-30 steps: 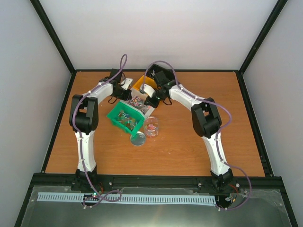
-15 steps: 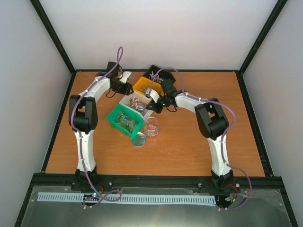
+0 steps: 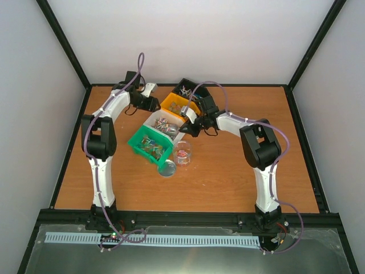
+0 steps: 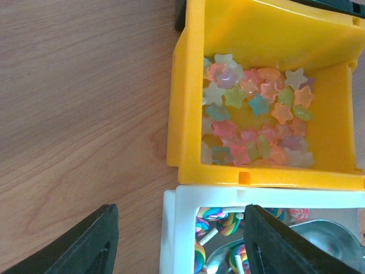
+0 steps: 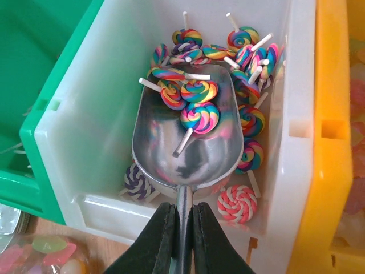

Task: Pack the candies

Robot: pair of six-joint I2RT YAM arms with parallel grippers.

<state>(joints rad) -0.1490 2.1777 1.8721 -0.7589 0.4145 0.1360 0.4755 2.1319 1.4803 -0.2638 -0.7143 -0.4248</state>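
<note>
No txt, labels, brands or nos. legible in any view. Yellow bin (image 4: 188, 171), white bin (image 5: 85, 165), green bin (image 5: 34, 137), scoop (image 5: 199, 162) and candies (image 5: 199, 116) show no readable marks.

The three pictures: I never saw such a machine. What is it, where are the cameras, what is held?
Two white robot arms work at a wooden table. Cameras: one above, one on each wrist. On the table: black bin, yellow bin, white bin, green bin, all plastic; a clear jar; a round silver lid. The right fingers are shut on a silver metal scoop holding rainbow swirl lollipops in the white bin. The left fingers hang open near the yellow bin of pastel star candies.
</note>
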